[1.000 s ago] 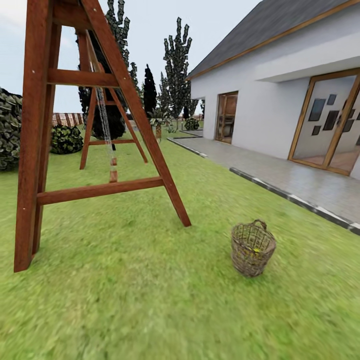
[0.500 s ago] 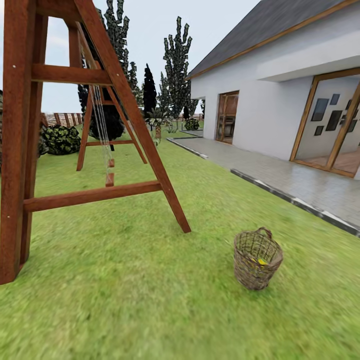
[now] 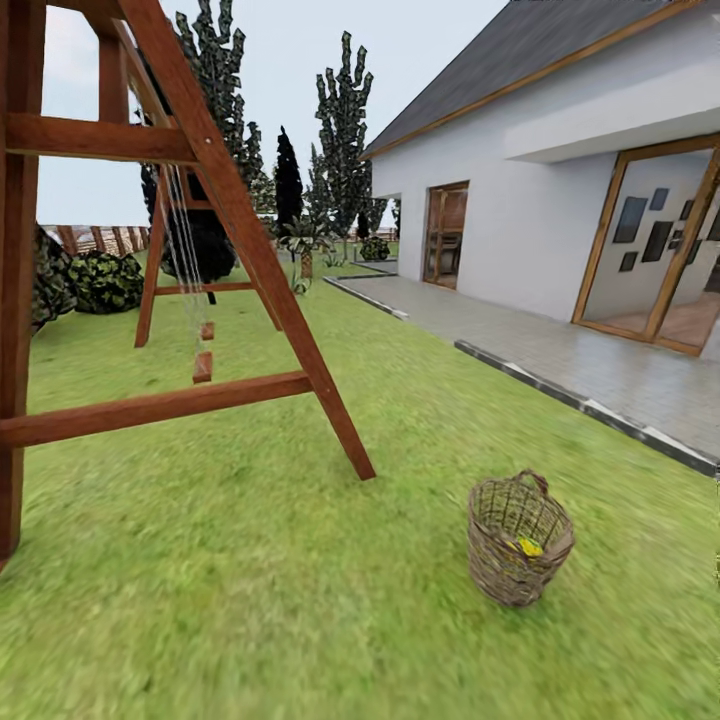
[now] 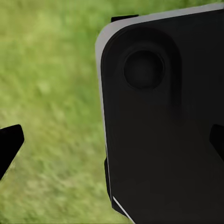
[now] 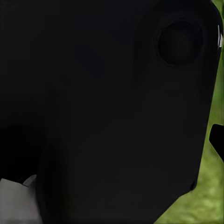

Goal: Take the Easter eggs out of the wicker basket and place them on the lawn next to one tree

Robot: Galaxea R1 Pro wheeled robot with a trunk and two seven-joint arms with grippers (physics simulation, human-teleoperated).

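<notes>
wicker basket (image 3: 519, 540) on lawn (image 3: 300, 600) (yellow item (image 3: 529, 547) inside), swing frame (image 3: 150, 250) behind-left, patio (image 3: 600, 370) and house (image 3: 560, 180) right

**Garden backdrop: swing frame, white house, paved strip**

Daylight, pale blue-grey sky. Red-brown wooden A-frame swing set (image 3: 240, 250) fills the left side, legs planted in the grass, chains with small wooden pieces hanging inside it. White house (image 3: 520, 220) on the right, dark grey pitched roof (image 3: 520, 55), wood-trimmed eaves. Open wood-framed doorway (image 3: 446, 233) further back; large wood-framed glass door (image 3: 655, 250) nearer, dark squares visible on the inner wall. Grey paved patio (image 3: 560, 350) runs along the house, edged by a grey-and-white kerb. Tall dark trees (image 3: 345, 130) behind, round bushes (image 3: 105, 282) and a slat fence at far left.
</notes>
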